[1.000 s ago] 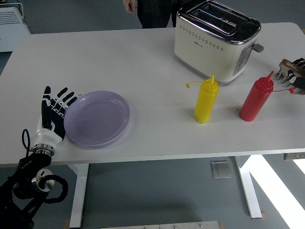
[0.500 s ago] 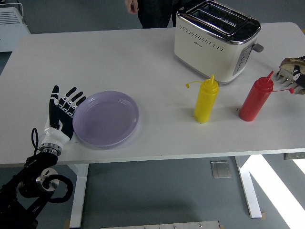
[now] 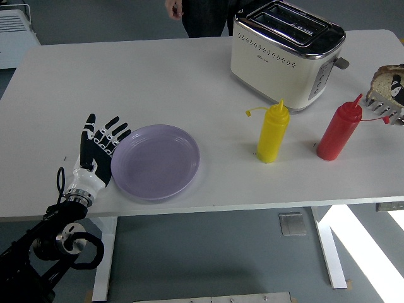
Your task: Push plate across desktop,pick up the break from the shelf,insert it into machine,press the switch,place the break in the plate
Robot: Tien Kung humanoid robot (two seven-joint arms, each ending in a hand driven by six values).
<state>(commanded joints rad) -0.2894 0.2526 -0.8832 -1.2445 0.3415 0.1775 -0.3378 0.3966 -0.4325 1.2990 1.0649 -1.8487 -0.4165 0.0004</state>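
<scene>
the lavender plate (image 3: pixel 156 161) sits on the white table (image 3: pixel 126 76) toward its near edge, and i'll place everything else from it. just to the plate's left, touching its rim, is the robot's left hand (image 3: pixel 96 149), standing on edge with the palm toward the plate, its black fingers (image 3: pixel 113 129) straight and spread, holding nothing. the wrist and black arm run down from it off the near edge of the table.

to the plate's right, a little farther from the near edge, stands a yellow squeeze bottle (image 3: pixel 273 132), upright, with its small cap hanging to the left of the nozzle. farther right again is a red squeeze bottle (image 3: pixel 338 132), also upright, well apart from the plate. behind the two bottles, far from the plate toward the back right, is the cream toaster (image 3: pixel 285 52), its two slots facing up and its lever on the right end.

at the far right edge, beyond the red bottle, a slice of bread (image 3: pixel 385 77) is held above the table in the robot's right hand (image 3: pixel 382 104). the hand (image 3: pixel 398 88) shows there only in part, and i cannot tell how its fingers are set.

across the table from the plate, at the far side, a person (image 3: pixel 189 12) stands, only the lower body and one hanging hand in view.
</scene>
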